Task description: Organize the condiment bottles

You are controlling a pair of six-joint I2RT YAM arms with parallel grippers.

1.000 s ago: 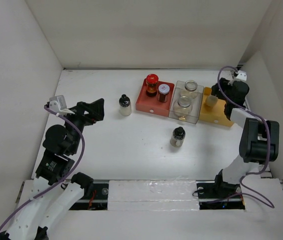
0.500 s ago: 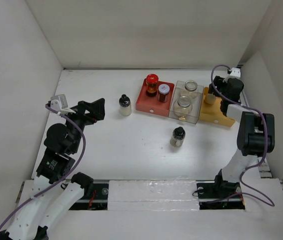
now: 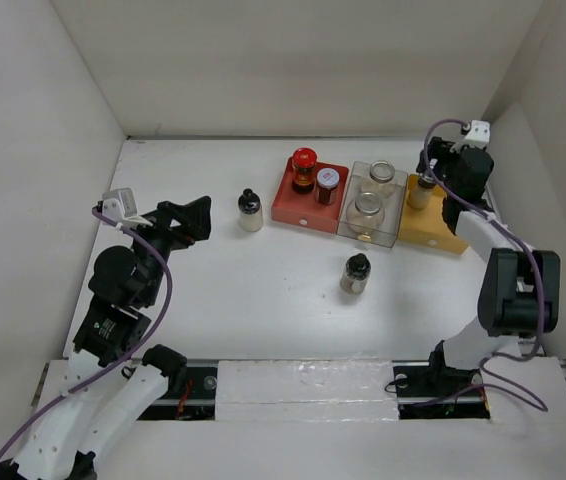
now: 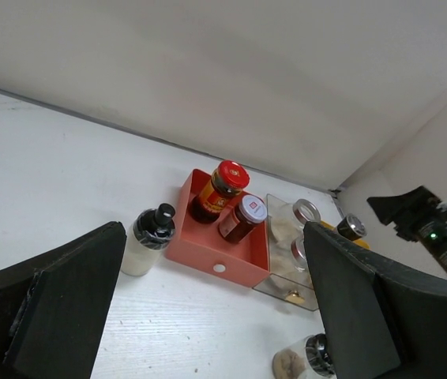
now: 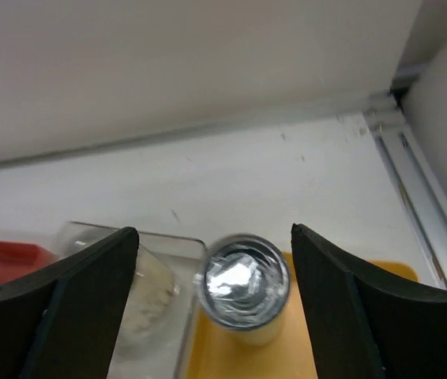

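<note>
- A small glass jar with a shiny silver lid and pale contents (image 5: 243, 288) stands upright in the far left corner of a yellow square tray (image 3: 441, 232). It is close against the wall of the neighbouring clear square tray (image 3: 395, 215), near the far right corner of the white worktop (image 3: 263, 310).
- The right gripper (image 5: 214, 253) hangs over that jar with its jaws apart. In the right wrist view the lid shows between the two black fingers (image 5: 81, 308), nearer the right one, with an open gap on the left side. Whether the right finger touches the glass cannot be told.
- The clear tray holds two clear round glass jars, one at its far side (image 3: 382, 174) and one at its near side (image 3: 367, 211).
- To the left of it, a red square tray (image 3: 293, 210) holds a dark jar with a red lid (image 3: 305, 168) at its far edge. Just beside that jar is a dark jar with a pale lid (image 3: 327, 185).
- The three trays lie side by side in a row towards the worktop's far right.
- A shaker with a black knob cap and white contents (image 3: 250, 211) stands on the bare worktop just left of the red tray.
- A second black-knob shaker with brownish contents (image 3: 355, 274) stands near the worktop's middle, on the near side of the clear tray.
- The left gripper (image 4: 213, 237) hovers over the worktop's left side with its jaws wide apart. It faces the red tray and is well apart from the white shaker.
</note>
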